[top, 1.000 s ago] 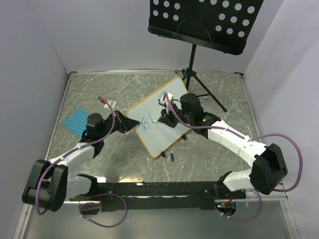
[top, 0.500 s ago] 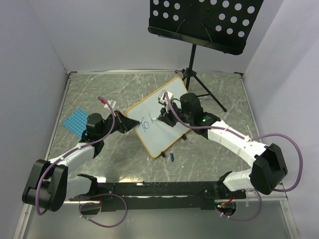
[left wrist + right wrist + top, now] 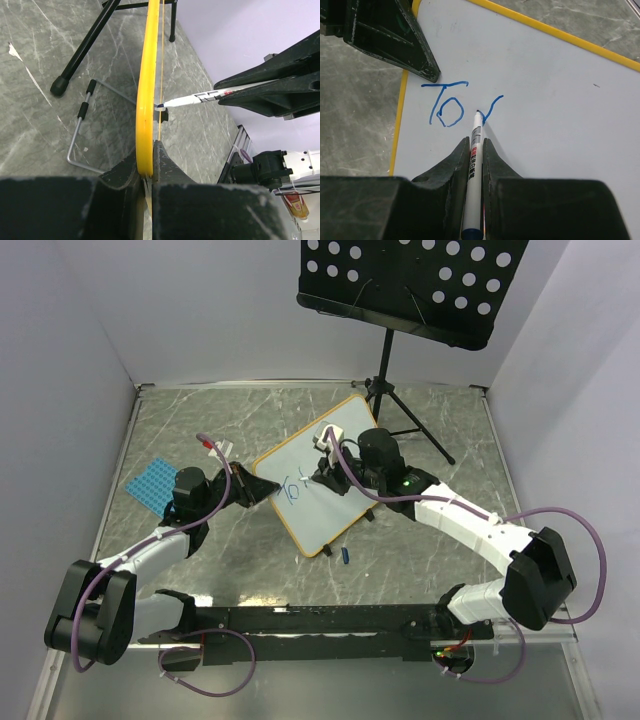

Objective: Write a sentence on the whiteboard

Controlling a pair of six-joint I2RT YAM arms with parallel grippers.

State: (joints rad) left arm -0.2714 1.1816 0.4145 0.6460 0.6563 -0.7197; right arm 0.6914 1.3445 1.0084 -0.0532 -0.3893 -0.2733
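Blk music stand (image 3: 412, 280) at back; blue studded mat (image 3: 152, 483) L side.

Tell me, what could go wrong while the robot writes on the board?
1. The left pincer pinches only the whiteboard at its yellow edge, so pushing might twist it loose.
2. The marker is thin in the right pincer; it might slip and make the blue letters wobbly.
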